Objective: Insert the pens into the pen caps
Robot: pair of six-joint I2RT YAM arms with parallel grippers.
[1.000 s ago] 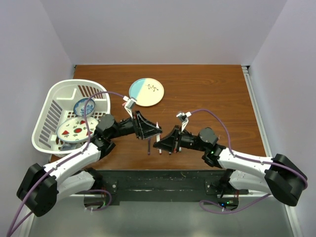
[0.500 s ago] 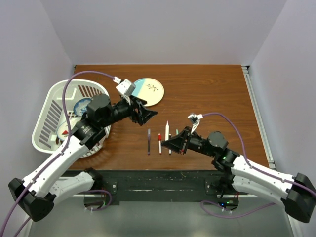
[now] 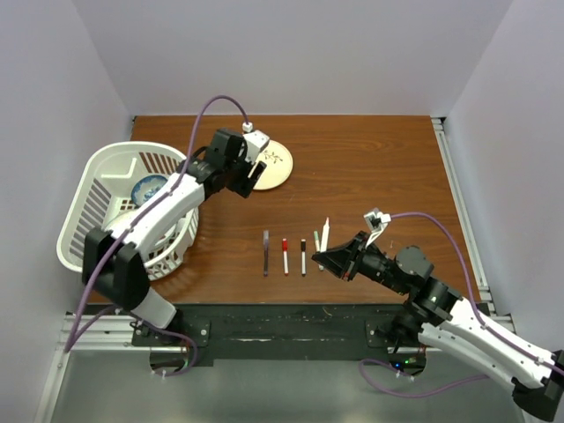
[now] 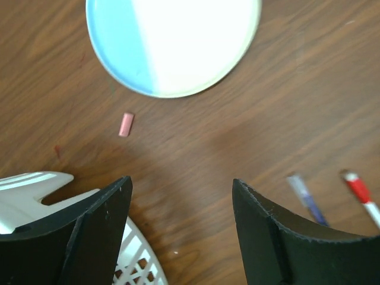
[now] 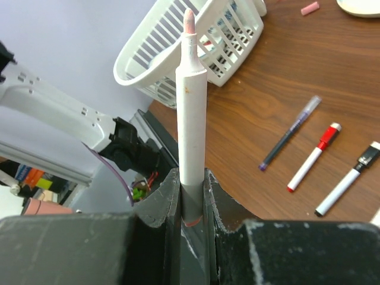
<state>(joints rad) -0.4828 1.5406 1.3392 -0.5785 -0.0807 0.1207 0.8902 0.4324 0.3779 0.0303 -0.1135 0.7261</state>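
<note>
My right gripper (image 5: pixel 191 178) is shut on a white pen (image 5: pixel 191 113) with a bare pink tip, held just right of the pen row (image 3: pixel 324 236). On the table lie a dark purple pen (image 3: pixel 265 253), a red-capped pen (image 3: pixel 285 256) and a black-capped pen (image 3: pixel 303 256); these three also show in the right wrist view (image 5: pixel 291 133). A pink cap (image 4: pixel 126 124) lies loose below the plate. My left gripper (image 4: pixel 181 184) is open and empty, above the table between the basket and the plate (image 3: pixel 240 179). I see no other loose caps.
A blue-and-cream plate (image 3: pixel 269 163) lies at the back centre. A white basket (image 3: pixel 88 189) with dishes stands at the left, its rim under my left finger (image 4: pixel 27 187). A short green-ended pen (image 3: pixel 316 250) lies beside the black-capped one.
My left arm has swung from over the pen row back towards the plate. My right gripper has drawn back to the right, still holding the white pen.
</note>
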